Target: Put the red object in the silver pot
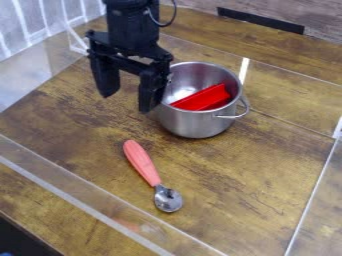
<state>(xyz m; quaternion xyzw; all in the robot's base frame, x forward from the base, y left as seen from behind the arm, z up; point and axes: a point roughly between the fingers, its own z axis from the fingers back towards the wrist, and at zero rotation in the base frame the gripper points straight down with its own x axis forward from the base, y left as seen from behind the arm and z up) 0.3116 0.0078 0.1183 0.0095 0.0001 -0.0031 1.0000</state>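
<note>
Camera view: black gripper [127, 87] is being held over wooden table [267, 180], pointing down, fingers spread wide, nothing being gripped. Right finger [151, 88] is being seen just beside left rim of silver pot [201, 112]; contact cannot be told. Red object [203, 98] is being contained inside silver pot, leaning tilted against inner wall. Spoon with red handle [144, 171] is being left lying on table in front of pot, well apart from gripper, metal bowl toward near edge.

Red object [203, 98] in silver pot [201, 112]; spoon [150, 173] in front
</note>
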